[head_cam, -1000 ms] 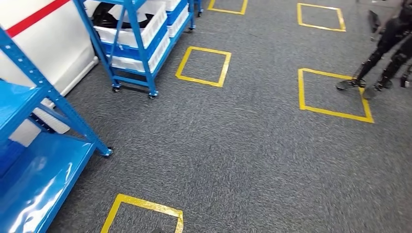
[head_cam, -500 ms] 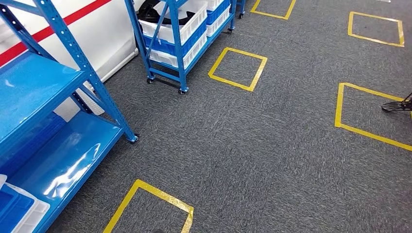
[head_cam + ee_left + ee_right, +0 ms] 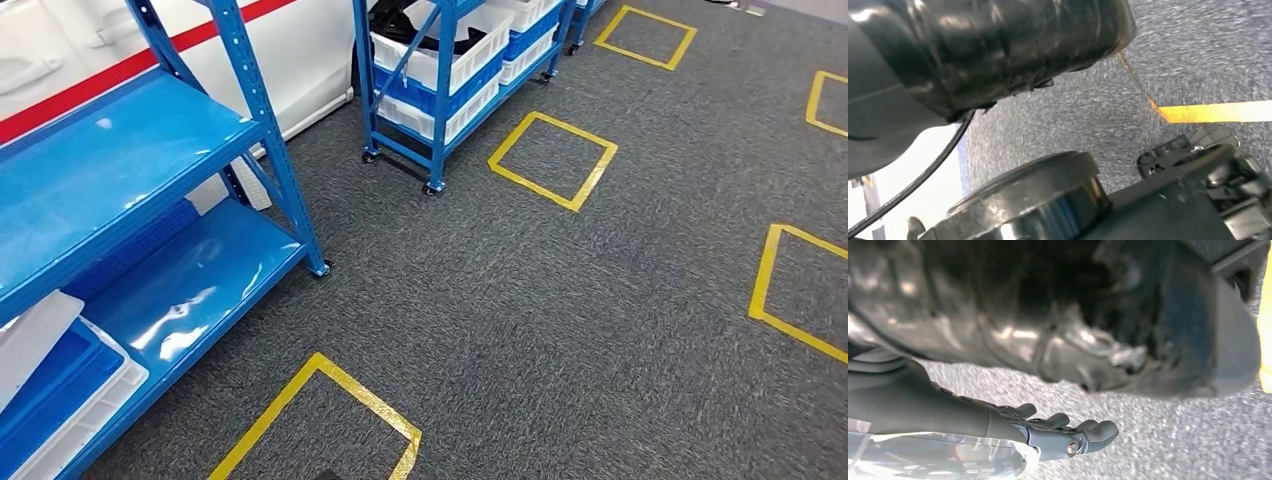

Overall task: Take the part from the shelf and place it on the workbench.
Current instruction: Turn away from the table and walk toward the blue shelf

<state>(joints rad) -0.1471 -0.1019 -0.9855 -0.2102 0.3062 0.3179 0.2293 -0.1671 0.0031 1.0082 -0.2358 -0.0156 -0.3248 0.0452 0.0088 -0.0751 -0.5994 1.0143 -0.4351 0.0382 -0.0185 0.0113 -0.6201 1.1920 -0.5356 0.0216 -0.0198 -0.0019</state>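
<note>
Approaching the blue shelf [image 3: 130,160], well apart from the right hand [image 3: 1058,432], whose empty fingers [image 3: 1098,430] hang slightly apart; left fingers' state unclear; next, reach the part.

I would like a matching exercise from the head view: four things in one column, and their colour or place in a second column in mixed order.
Things:
1. near shelf
2. wheeled rack
3. taped squares
4. vehicle stripe

Descriptions:
A. yellow, on the grey carpet
B. red, on the white vehicle
C. blue, with a blue-and-white bin at its lower level
D. holds white bins, stands farther back

Pairs: 1-C, 2-D, 3-A, 4-B
</note>
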